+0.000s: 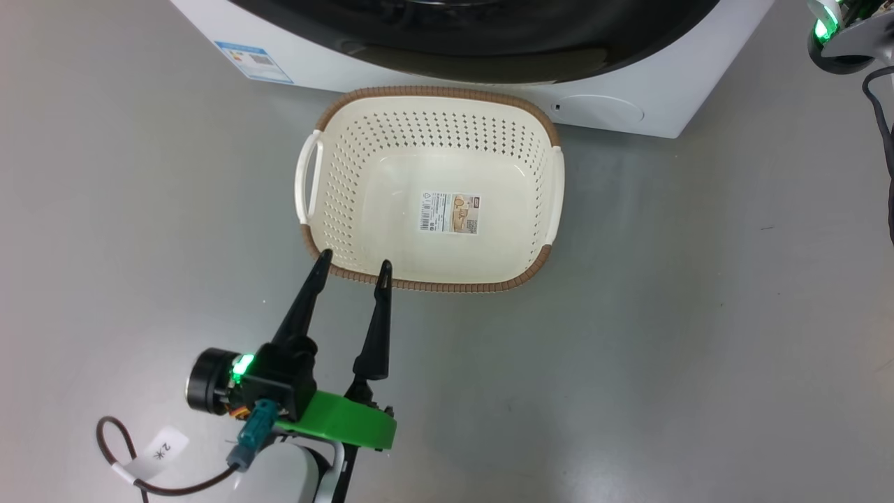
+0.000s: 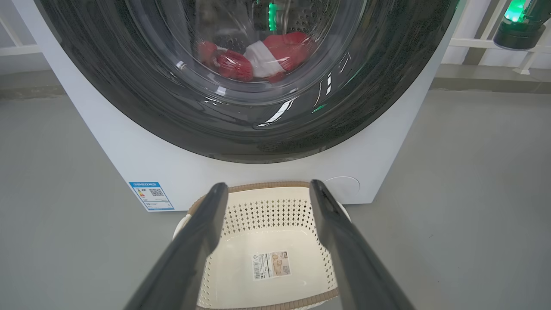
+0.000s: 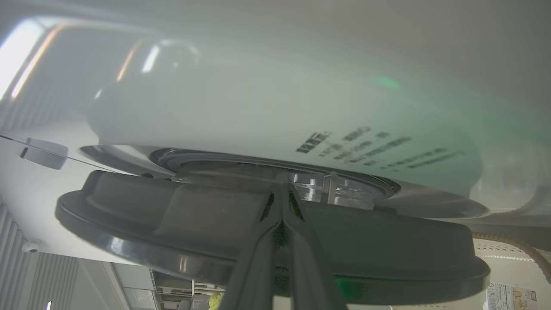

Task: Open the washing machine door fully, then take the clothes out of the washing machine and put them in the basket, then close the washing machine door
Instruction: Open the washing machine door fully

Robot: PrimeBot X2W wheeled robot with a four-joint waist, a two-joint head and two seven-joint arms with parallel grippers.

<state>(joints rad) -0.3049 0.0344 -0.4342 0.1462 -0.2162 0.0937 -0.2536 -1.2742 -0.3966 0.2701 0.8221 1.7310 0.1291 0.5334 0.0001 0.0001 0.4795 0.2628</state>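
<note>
The washing machine (image 1: 628,105) is white and stands at the top of the head view, with the black rim of the washing machine door (image 1: 475,42) above the basket (image 1: 433,91). The cream basket sits on the floor against the machine and holds nothing. Through the door glass (image 2: 172,107) in the left wrist view I see the red and white clothes (image 2: 280,54) in the drum. My left gripper (image 1: 354,262) is open over the basket's near rim, holding nothing. My right gripper (image 3: 282,189) is shut, its tips at the door's edge (image 3: 150,215), by a narrow gap to the machine front (image 3: 258,107).
Grey floor lies on both sides of the basket. A blue sticker (image 1: 253,61) marks the machine's lower left front and a round cap (image 1: 601,112) its lower right. My right arm's wrist with a green light (image 1: 838,42) is at the upper right, a black cable hanging below it.
</note>
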